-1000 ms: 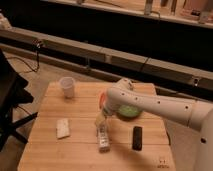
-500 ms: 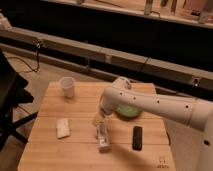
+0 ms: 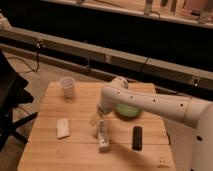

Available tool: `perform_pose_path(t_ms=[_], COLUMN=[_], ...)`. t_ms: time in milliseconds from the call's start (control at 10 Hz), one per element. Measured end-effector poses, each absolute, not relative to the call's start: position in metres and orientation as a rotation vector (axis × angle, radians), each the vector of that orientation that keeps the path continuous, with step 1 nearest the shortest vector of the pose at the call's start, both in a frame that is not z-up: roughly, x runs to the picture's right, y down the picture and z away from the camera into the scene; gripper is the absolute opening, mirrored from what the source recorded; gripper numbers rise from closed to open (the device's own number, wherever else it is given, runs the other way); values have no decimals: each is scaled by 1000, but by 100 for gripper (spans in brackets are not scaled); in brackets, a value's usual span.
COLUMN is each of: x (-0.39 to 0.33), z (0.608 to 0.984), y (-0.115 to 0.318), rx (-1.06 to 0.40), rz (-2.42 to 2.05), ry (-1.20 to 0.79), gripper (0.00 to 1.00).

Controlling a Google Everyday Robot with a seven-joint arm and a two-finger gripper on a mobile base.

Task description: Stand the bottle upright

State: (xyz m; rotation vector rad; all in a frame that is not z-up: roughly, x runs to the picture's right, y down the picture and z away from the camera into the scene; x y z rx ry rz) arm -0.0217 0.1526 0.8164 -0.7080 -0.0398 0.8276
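The slim white bottle (image 3: 103,135) lies on its side on the wooden table (image 3: 75,155), near the middle, its length running roughly front to back. My gripper (image 3: 96,120) hangs from the white arm (image 3: 150,102) that reaches in from the right. It is low over the far end of the bottle, at or just above it. I cannot tell whether it touches the bottle.
A black rectangular bar (image 3: 137,137) lies just right of the bottle. A green bowl (image 3: 128,111) sits behind it, partly under the arm. A white cup (image 3: 67,86) stands at the back left. A small pale flat item (image 3: 63,127) lies at the left.
The arm has swung a little left, bringing the gripper closer over the bottle's far end. The small red-orange item behind the wrist is now hidden. The bottle has not moved.
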Motion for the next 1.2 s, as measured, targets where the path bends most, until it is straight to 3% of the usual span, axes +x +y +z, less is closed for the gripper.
perform_pose_path(t_ms=[800,900,1200], x=[-28,-28,-22], z=[865,868,867], y=[154,155,160], rx=[-732,-730,-703], rz=[928,933,939], ry=[50,61,92], gripper=[80,76,40])
